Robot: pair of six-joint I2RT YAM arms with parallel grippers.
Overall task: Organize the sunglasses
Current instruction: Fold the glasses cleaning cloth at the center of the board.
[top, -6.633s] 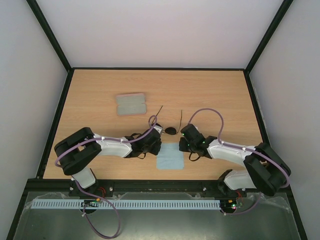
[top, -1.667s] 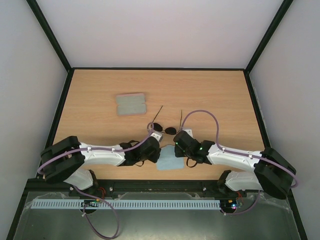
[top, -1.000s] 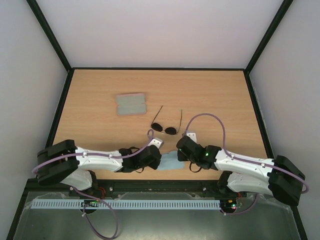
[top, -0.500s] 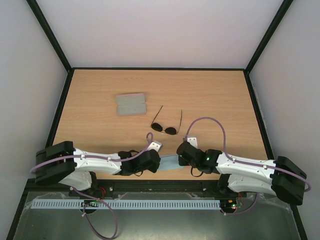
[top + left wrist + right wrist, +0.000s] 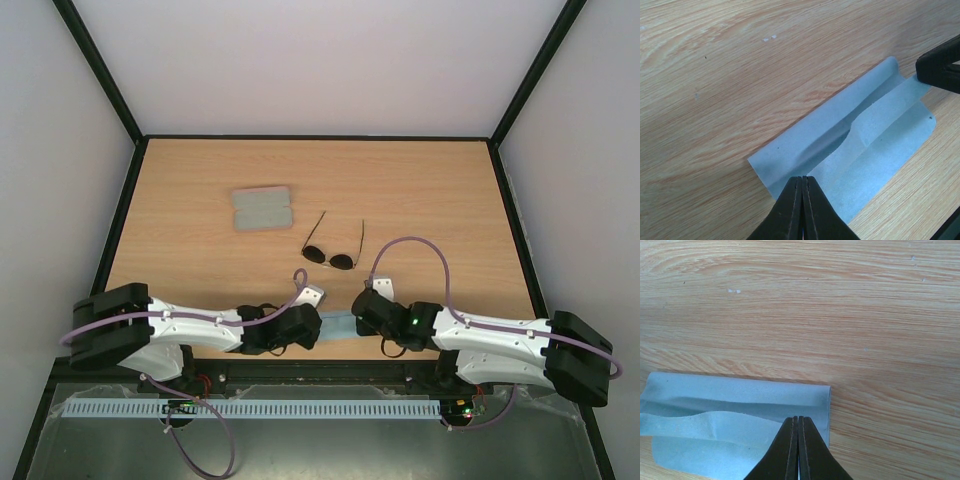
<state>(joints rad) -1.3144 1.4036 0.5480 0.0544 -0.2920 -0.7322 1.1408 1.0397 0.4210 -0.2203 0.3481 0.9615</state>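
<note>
early yet: the left gripper (image 5: pixel 803 182) and right gripper (image 5: pixel 798 422) each pinch tight on an edge of the half-folded blue cloth (image 5: pixel 860 145), while the sunglasses (image 5: pixel 330 256) lie unfolded on the table (image 5: pixel 440 190), apart from the open case (image 5: pixel 261 208), not yet stowed.

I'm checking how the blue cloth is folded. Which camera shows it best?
Left wrist: the blue cloth lies almost whole there, its rolled-over far edge and loose flap plain. Right wrist shows it too, but with its left edge clipped. Top external shows only a small sliver.
</note>
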